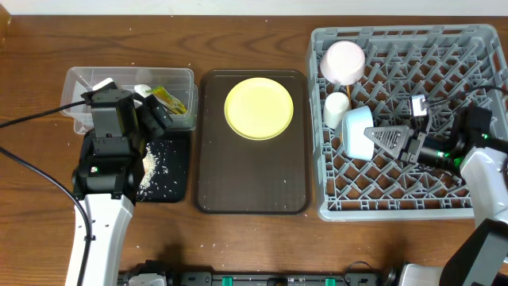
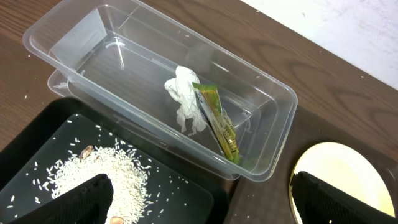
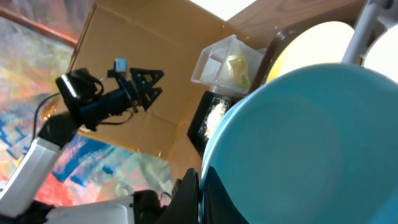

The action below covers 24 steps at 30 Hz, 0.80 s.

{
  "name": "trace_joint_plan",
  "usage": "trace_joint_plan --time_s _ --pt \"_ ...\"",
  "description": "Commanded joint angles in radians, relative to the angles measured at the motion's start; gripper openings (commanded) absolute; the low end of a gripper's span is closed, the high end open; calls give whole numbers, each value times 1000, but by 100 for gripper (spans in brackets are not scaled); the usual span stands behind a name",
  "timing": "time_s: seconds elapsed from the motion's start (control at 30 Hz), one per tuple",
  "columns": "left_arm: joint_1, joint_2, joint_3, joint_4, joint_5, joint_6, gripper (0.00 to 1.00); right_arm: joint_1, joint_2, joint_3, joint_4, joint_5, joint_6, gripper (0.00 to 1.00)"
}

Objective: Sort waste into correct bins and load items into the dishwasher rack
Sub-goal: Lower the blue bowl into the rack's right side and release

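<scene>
The right gripper (image 1: 379, 141) was clamped on the rim of the smooth light blue dish (image 1: 356, 129), tilted among the pegs of the light-grey lattice rack (image 1: 381, 211); the left gripper (image 2: 200, 188) gaped wide, empty; ahead of it, the crumpled white tissue (image 2: 185, 99) and glossy yellow-green snack wrapper (image 2: 217, 121) lay touching inside the clear plastic rectangular tub (image 2: 74, 37); grainy white rice crumbs (image 2: 106, 168) lay beneath it.

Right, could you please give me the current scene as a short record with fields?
clear tub: holds tissue and snack wrapper
black tray: holds rice crumbs
yellow plate: on brown serving tray, not loaded
rack: holds white bowl and cup
light blue dish: at the rack, gripped
left fingers: open, above the bins
right fingers: shut on light blue dish
chopsticks: one in the rack
</scene>
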<state>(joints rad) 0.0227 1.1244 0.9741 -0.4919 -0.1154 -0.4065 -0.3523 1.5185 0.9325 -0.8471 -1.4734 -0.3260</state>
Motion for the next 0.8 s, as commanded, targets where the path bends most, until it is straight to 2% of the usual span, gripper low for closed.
trace_joint_plan --time_s 0.0,0.1,0.27,0.37,0.43,0.47,0.6,0.67,0.77 --pt "3 0 13 -1 -9 13 95 -37 1 -64 51 -23 -6 1" --pt "3 0 13 -1 -9 13 94 -75 3 -110 121 -23 33 1" --pt "3 0 13 -1 -9 13 94 -153 4 -124 132 0 47 1" --pt "3 0 13 -1 -9 13 94 -198 4 -124 135 58 88 6" --pt "3 0 13 -1 -9 13 94 -222 4 -124 149 72 102 12" --pt "3 0 13 -1 -9 13 94 -234 4 -124 162 72 125 21" --pt "3 0 13 -1 -9 13 95 -261 4 -123 287 85 286 44" --pt "3 0 13 -1 -9 13 94 -262 4 -123 365 126 389 51" --pt "3 0 13 -1 -9 13 94 -261 4 -122 498 200 537 54"
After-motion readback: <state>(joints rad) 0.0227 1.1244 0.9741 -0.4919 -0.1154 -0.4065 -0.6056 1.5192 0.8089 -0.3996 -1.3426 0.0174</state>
